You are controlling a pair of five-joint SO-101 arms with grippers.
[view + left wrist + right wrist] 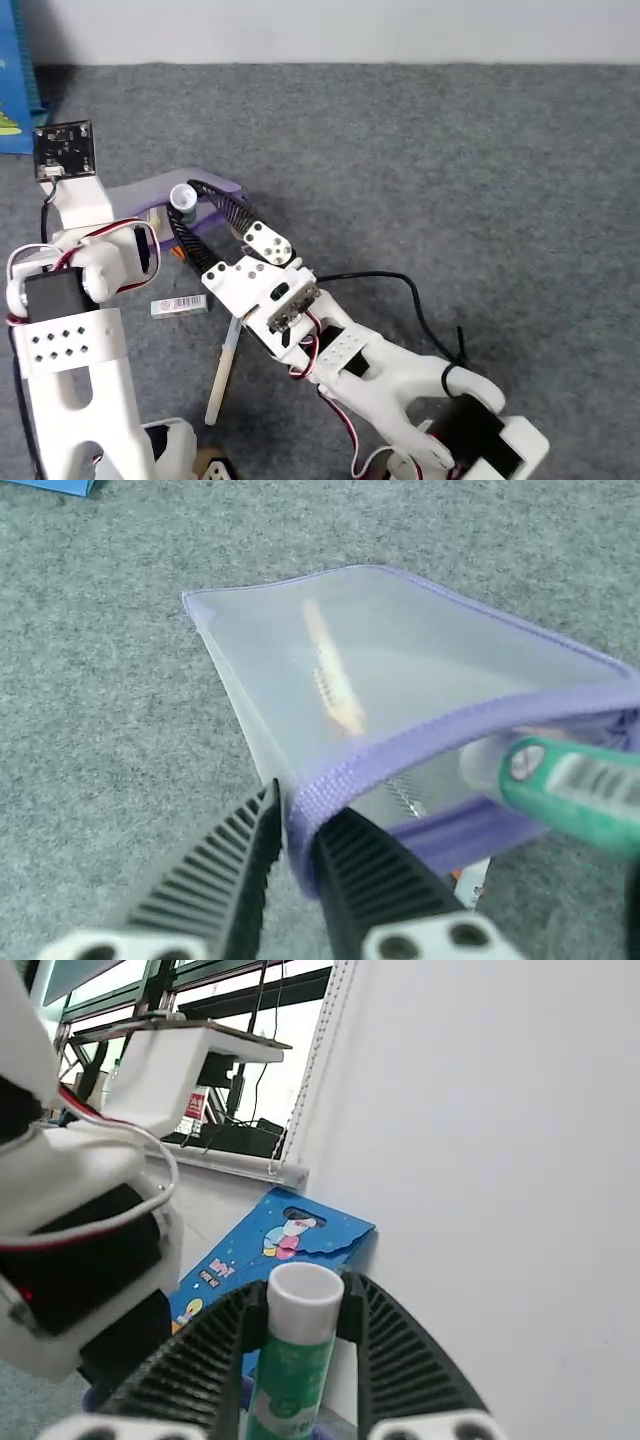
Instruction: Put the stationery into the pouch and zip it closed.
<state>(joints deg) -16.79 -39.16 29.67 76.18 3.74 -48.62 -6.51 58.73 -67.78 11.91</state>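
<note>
Right claw clamps a smooth, round green-and-white plastic glue stick, whose white cap pokes past the ribbed black fingertips. Left claw is pinched shut on the purple woven zip rim of the translucent soft-plastic pouch and holds the mouth agape.

High view: the pouch lies upper left of the frame, with the stick's cap right at its mouth. The long axis points into the opening (judged from the left wrist view), so the coming push looks to run along that axis. It falls to the right arm, while the left anchors.

A slim orange pen shows through the pouch wall. Out on the grey carpet, lower left, lie a thin white pen and a small white labelled bar.
</note>
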